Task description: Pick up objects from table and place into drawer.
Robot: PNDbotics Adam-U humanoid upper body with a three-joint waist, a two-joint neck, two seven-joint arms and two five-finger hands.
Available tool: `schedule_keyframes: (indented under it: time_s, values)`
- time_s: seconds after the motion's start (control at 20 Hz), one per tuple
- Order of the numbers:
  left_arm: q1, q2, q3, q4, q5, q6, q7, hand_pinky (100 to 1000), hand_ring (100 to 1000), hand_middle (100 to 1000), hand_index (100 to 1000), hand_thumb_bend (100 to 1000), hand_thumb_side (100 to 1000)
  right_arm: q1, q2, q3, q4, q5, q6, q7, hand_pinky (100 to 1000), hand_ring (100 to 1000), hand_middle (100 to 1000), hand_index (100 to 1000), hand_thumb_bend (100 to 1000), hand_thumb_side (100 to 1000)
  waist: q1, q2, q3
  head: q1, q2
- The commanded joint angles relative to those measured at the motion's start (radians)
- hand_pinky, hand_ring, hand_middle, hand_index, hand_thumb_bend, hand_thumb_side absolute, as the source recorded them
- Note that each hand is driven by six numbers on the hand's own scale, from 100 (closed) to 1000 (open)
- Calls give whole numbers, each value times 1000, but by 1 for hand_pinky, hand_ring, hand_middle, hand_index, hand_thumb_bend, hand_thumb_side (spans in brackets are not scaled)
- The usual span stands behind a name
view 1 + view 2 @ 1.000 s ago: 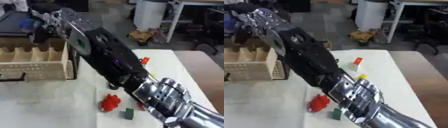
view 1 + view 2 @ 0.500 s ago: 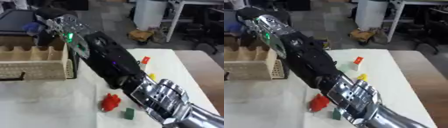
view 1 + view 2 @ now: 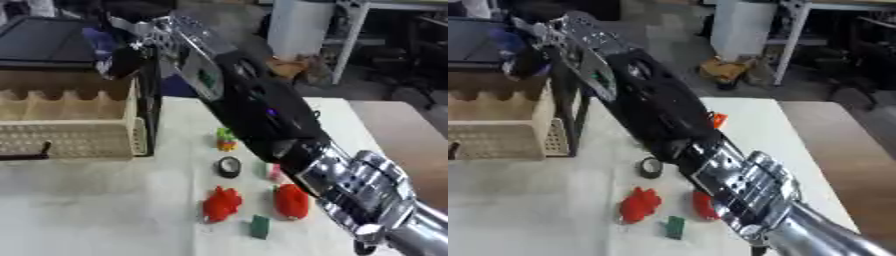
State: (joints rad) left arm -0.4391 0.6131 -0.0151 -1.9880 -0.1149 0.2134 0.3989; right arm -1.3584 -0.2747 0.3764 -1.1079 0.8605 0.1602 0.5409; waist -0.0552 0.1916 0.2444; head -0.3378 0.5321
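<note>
at the far left, a pale wooden drawer with scalloped dividers and a mesh front [image 3: 66, 125] is seen standing open on the white worktop [image 3: 96, 210], framed by a black cabinet edge; it is presumably left pulled out so that things can be dropped in from above. just above its back right corner, the right hand [image 3: 127, 52] is held at the end of a long black and silver arm that crosses the picture from the lower right. its fingers are curled round a small blue-purple object [image 3: 98, 41], whose shape cannot be made out. the hand appears to be poised over the drawer so that the object can be released into a compartment, though which compartment lies beneath it cannot be told.

further right, on the worktop and well apart from the drawer, the remaining things are left waiting in a loose cluster: a small green and yellow piece [image 3: 227, 139], a black ring-shaped roll [image 3: 229, 166] just below it, a crumpled red object [image 3: 221, 203], a small dark green block [image 3: 259, 226], a rounded red object [image 3: 290, 201] partly under the arm, and a small orange-red piece [image 3: 719, 119] near the far edge. these are judged still to be picked up.

the left hand is not shown in either view.
</note>
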Motion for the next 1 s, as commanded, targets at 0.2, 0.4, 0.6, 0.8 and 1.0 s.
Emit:
schedule_keyframes:
  time_s: [0.2, 0.4, 0.6, 0.8, 1.0]
  values:
    - [-6, 20, 13, -12, -2, 3, -1, 100, 100, 100, 626, 298, 1000, -20, -32, -5, -51, 8, 5, 13, 658, 775, 739, 864, 179, 535, 6, -16, -1, 3, -3]
    - [-5, 20, 13, -12, -1, 4, -2, 100, 100, 100, 626, 297, 1000, -21, -27, -10, -64, 1, 7, 10, 639, 752, 706, 851, 125, 544, 4, -17, -1, 3, -6]
    - [-5, 20, 14, -12, 1, 5, -3, 100, 100, 100, 626, 297, 1000, -22, -13, -10, -79, -23, 23, -7, 643, 753, 702, 851, 114, 558, 3, -18, 1, -1, -8]
    - [-5, 21, 15, -12, 0, 5, -1, 100, 100, 100, 625, 299, 1000, -21, -16, -12, -91, -34, 36, -18, 640, 745, 695, 842, 100, 560, 1, -17, 2, 0, -12]
    - [-5, 21, 17, -12, -1, 6, 1, 100, 100, 100, 625, 300, 1000, -20, -28, -36, -131, -61, 60, -49, 638, 731, 686, 843, 100, 586, 0, -17, 0, 7, -10]
